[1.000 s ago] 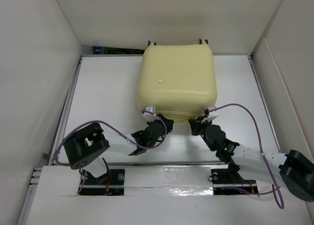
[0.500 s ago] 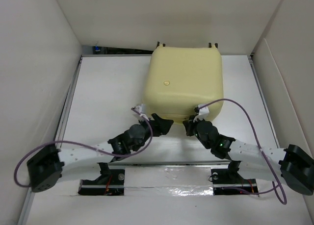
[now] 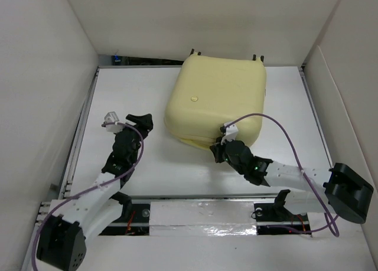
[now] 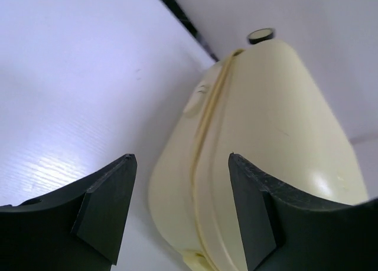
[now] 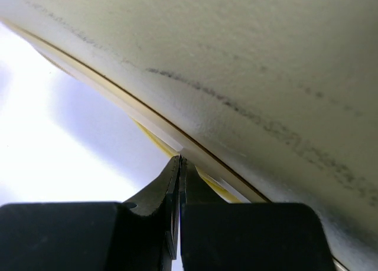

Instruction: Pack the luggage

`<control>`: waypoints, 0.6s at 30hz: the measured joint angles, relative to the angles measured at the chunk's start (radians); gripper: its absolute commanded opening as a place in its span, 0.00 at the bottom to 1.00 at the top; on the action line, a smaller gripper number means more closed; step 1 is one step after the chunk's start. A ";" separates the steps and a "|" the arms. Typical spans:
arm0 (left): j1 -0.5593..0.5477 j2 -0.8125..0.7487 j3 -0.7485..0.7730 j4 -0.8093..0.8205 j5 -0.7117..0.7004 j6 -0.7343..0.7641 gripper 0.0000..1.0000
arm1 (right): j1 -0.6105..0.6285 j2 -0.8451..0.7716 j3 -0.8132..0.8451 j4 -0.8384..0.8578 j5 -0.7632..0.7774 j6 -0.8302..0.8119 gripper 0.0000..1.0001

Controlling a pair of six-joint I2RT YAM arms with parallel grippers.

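Right pincer (image 5: 179,163), tips together, at the luggage (image 5: 248,64) seam; overhead hides this.

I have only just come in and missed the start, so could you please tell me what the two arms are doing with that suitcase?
The pale yellow luggage lies on the table with its two shells together. The right gripper is shut, with its tips at the seam along the case's near edge. The left gripper is open and holds nothing. It sits off to the case's left, pointed at its side without touching it.
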 measured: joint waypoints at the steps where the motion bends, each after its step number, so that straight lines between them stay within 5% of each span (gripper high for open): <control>1: 0.037 0.045 0.002 0.020 0.034 -0.001 0.59 | 0.003 0.004 0.007 -0.008 -0.003 -0.003 0.00; 10: 0.098 0.525 0.122 0.167 0.265 -0.011 0.50 | 0.009 0.027 0.046 -0.047 -0.016 -0.017 0.00; 18: 0.087 0.564 0.137 0.217 0.238 -0.004 0.47 | 0.037 0.215 0.232 -0.086 -0.045 -0.097 0.00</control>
